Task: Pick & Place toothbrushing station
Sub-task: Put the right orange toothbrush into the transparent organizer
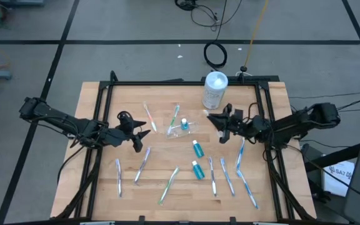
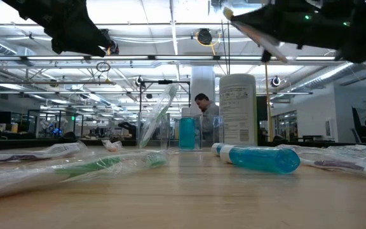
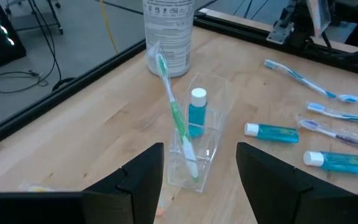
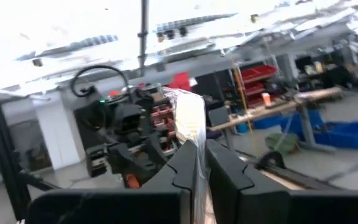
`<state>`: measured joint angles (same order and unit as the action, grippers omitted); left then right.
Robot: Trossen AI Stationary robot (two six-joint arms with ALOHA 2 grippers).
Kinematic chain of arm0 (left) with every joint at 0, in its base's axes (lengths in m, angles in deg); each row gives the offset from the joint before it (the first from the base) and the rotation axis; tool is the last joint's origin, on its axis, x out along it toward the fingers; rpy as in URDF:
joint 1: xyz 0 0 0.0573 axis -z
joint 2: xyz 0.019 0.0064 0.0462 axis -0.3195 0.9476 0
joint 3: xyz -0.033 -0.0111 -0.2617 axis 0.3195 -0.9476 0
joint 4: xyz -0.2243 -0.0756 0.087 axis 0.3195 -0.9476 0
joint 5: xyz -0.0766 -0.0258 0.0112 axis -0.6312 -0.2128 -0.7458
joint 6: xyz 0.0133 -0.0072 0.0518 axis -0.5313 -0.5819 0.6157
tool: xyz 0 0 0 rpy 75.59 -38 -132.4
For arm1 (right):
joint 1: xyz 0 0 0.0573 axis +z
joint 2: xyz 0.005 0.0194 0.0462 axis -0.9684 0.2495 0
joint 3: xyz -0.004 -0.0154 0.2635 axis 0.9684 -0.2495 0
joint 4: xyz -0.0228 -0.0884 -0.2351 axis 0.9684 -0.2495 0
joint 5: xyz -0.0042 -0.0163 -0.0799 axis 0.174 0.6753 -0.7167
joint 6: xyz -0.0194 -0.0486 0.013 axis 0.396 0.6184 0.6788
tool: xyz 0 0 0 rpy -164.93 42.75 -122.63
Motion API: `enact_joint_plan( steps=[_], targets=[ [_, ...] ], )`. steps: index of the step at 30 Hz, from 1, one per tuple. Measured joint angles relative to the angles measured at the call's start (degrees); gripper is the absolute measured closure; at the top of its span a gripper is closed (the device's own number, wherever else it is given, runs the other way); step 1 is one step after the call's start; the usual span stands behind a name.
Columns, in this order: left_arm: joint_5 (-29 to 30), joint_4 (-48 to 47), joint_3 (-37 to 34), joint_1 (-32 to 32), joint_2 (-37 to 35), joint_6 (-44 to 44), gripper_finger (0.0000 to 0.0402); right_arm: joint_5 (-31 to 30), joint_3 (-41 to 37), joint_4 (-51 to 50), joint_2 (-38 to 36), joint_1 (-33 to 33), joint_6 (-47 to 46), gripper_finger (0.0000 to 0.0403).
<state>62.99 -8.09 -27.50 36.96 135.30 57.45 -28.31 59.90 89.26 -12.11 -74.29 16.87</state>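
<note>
Wooden tabletop (image 1: 167, 94) with a black frame, open workshop hall beyond; one person (image 2: 203, 114) far back in the low view.

My right gripper (image 1: 220, 120) is closed on a wrapped toothbrush (image 4: 191, 140): the right wrist view shows the wrapper pinched between both fingers (image 4: 225, 165), its free end sticking up past them. This gripper hangs above the table, right of the clear holder (image 1: 179, 128).

My left gripper (image 1: 139, 134) hovers left of the clear holder, jaws apart and empty; the holder shows in the gap between its fingers (image 3: 142, 180).

Clear holder: stands mid-table, containing a green toothbrush (image 3: 178, 121) leaning tilted and a blue toothpaste tube (image 3: 197, 112) upright, white cap up.

White canister (image 1: 215, 89): beyond the holder, toward the far right of it.

Two more blue tubes (image 1: 197, 148) (image 1: 197, 169) lie flat on the near side of the holder. Wrapped toothbrushes (image 1: 227, 176) are scattered flat near and to both sides of it.
</note>
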Motion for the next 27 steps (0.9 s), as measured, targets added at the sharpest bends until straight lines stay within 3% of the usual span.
enact_joint_plan(
  steps=[17, 22, 27],
  targets=[
    [0.0, 0.9, 0.0, 0.0, 0.0, 0.8, 0.0192, 1.8, 18.2, -1.9, 15.6, 0.0, 20.0, 0.0385],
    [-0.1, 0.9, 0.0, 0.0, 0.0, 0.8, 0.0192, 1.9, 18.6, 5.7, 20.4, -0.9, 26.6, 0.0385],
    [-0.1, 1.1, 0.0, 0.0, 0.0, 0.9, 0.0192, 1.9, 19.2, 11.1, 25.4, -3.6, 26.7, 0.0385]
  ],
)
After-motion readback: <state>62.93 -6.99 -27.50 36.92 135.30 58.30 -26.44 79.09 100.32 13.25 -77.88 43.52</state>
